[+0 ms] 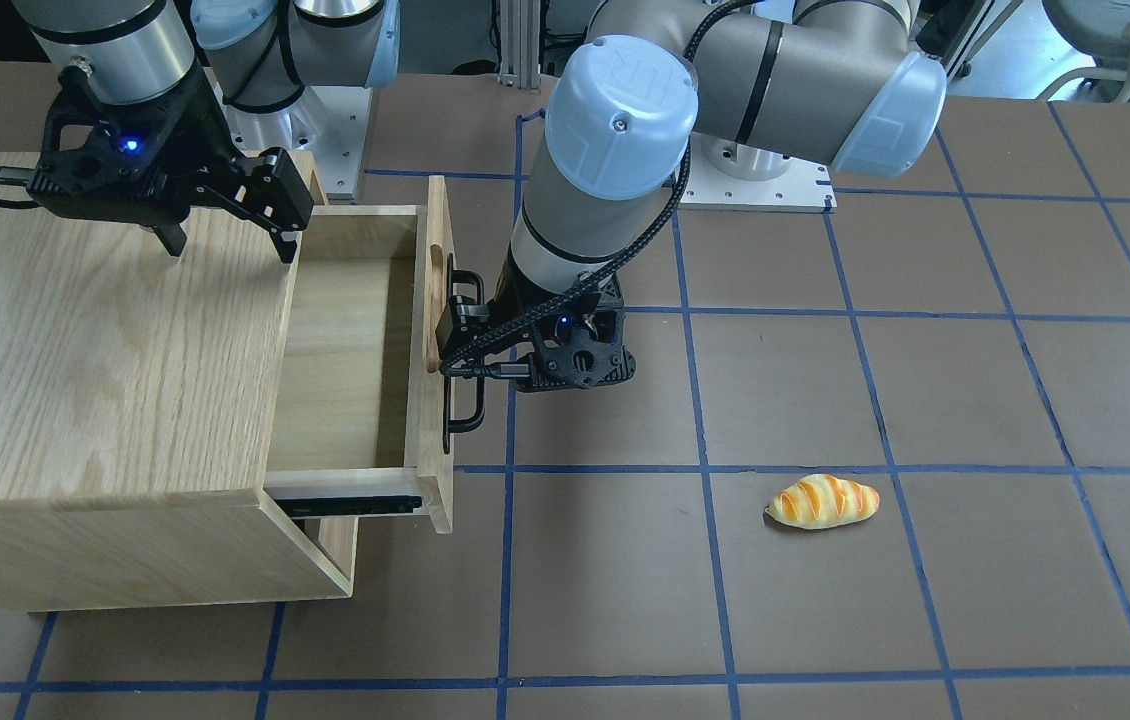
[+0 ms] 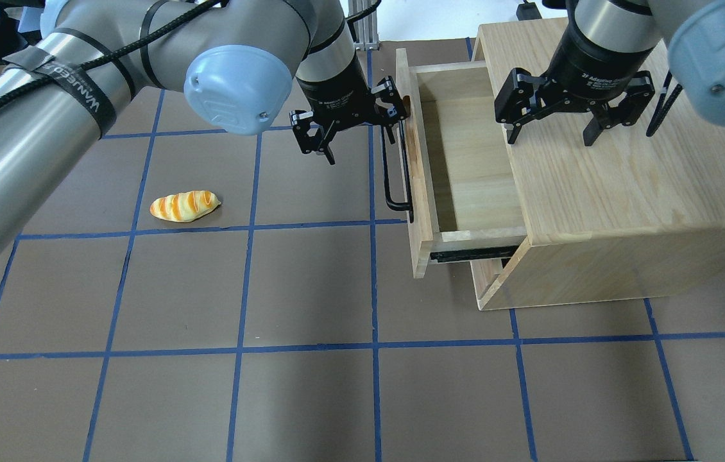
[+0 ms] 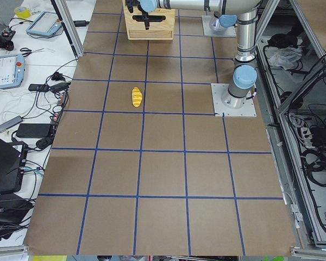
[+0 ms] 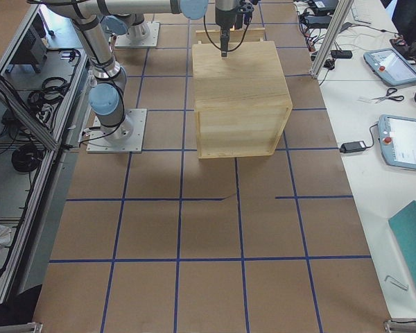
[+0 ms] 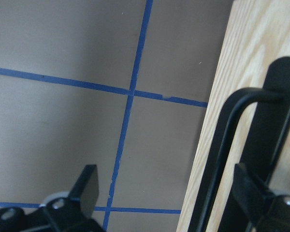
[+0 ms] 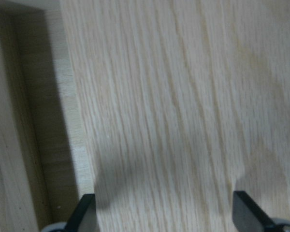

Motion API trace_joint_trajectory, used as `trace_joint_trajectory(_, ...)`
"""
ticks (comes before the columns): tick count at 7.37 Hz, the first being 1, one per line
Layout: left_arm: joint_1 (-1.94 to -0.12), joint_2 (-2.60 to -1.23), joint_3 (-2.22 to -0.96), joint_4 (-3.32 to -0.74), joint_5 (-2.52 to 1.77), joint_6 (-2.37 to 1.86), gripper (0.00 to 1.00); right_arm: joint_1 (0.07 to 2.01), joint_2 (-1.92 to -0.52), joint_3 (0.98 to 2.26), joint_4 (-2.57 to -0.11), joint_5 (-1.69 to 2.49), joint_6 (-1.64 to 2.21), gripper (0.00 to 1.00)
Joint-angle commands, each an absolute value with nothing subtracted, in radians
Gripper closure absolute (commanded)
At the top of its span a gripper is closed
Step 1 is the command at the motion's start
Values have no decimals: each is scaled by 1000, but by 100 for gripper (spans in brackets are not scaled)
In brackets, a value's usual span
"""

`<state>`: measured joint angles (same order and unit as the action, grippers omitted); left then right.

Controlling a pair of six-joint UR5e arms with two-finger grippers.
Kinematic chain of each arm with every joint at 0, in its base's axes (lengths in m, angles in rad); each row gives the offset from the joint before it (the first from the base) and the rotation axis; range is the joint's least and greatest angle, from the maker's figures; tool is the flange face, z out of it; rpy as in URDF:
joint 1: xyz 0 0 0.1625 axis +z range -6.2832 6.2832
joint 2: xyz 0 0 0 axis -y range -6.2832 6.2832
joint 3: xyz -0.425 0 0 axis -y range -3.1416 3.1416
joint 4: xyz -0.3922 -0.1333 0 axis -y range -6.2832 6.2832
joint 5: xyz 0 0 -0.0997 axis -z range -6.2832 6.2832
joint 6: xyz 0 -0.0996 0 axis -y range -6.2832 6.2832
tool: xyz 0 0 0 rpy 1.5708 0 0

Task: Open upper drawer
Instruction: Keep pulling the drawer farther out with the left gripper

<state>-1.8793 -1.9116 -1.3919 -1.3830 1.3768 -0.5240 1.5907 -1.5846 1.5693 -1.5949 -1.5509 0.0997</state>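
The upper drawer (image 1: 345, 340) (image 2: 465, 167) of the light-oak cabinet (image 1: 95, 350) (image 2: 625, 186) stands pulled well out, and its inside is bare. Its black bar handle (image 1: 473, 415) (image 2: 391, 173) (image 5: 222, 140) runs along the front panel (image 5: 241, 58). My left gripper (image 1: 490, 345) (image 2: 359, 138) (image 5: 166, 186) is open at the handle, with one finger (image 5: 249, 191) between the bar and the panel and the other out over the table. My right gripper (image 1: 230, 243) (image 2: 552, 135) (image 6: 164, 208) is open and empty just above the cabinet's top (image 6: 183, 96).
A toy bread roll (image 1: 822, 501) (image 2: 184, 205) (image 3: 136, 96) lies on the brown table with blue tape lines (image 2: 311, 289), away from the cabinet. Another front panel (image 2: 484, 282) shows below the open drawer. In the right side view the cabinet (image 4: 239, 83) hides part of the drawer.
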Motion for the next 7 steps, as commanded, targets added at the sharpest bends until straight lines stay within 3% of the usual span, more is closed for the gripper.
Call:
trace_joint_trajectory(1,-1879,-1916,-1397,-1382,1378,-523,0,1589,-1585,1569,-1594,-1551,100,0)
trace_joint_trajectory(7,-1873,-1922,-1405,-1384,1448,-500,0,1591,-1585,1569,-1595,-1552,100,0)
